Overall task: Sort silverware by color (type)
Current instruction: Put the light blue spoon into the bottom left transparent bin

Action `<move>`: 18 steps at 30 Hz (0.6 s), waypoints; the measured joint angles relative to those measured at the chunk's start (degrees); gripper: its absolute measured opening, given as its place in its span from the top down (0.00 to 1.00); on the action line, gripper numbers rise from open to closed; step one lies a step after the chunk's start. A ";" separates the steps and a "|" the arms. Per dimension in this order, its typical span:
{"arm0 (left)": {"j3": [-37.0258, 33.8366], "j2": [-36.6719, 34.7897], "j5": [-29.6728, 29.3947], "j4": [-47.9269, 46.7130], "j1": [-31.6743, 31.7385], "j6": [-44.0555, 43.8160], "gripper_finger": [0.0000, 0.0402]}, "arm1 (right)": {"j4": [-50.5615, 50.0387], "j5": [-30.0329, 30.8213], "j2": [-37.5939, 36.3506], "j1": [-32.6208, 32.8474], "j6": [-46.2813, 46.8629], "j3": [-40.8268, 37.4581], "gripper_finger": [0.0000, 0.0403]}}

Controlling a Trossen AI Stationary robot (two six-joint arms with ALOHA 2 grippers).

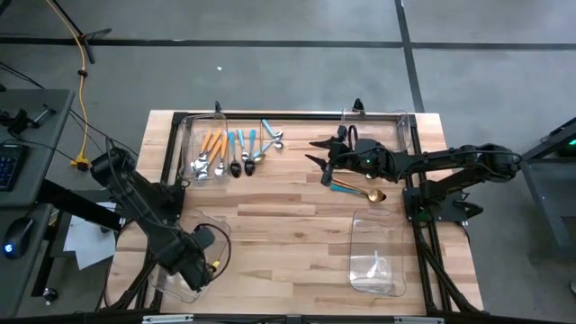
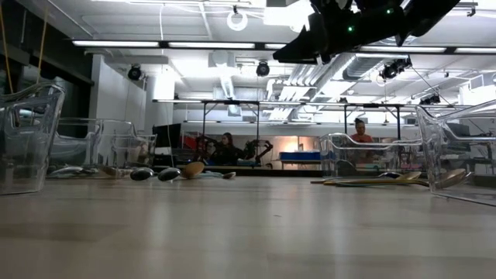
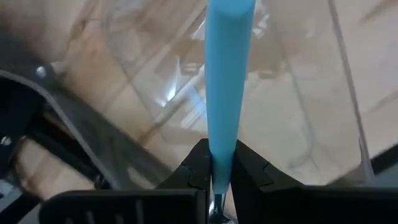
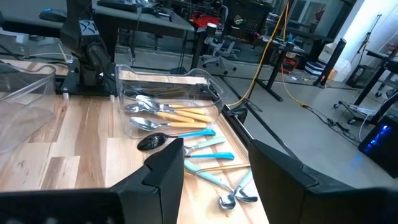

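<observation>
Grey concrete floor (image 1: 270, 81), ceiling strip lights (image 2: 155, 44), desks (image 4: 143, 15) beyond.

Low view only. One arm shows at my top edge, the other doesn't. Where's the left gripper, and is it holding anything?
Observer: The left gripper is shut on a light-blue handle, above the front-left clear bin.
Operator: Whose arm is at my top edge?
Observer: The right gripper, open and empty, above the table by the back-right bin.
Operator: Orange ones binned?
Observer: The orange-handled spoons appear to lie inside the back-left bin.
</observation>
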 joint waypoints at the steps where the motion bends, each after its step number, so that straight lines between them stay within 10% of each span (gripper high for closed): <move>1: -0.95 -0.05 -0.32 1.37 0.05 -0.21 0.95 | 0.00 0.00 0.00 0.00 -0.01 0.00 0.59; 18: -15.25 -0.36 2.58 16.66 3.37 -1.95 0.95 | -0.01 0.00 0.02 0.00 0.64 0.00 0.59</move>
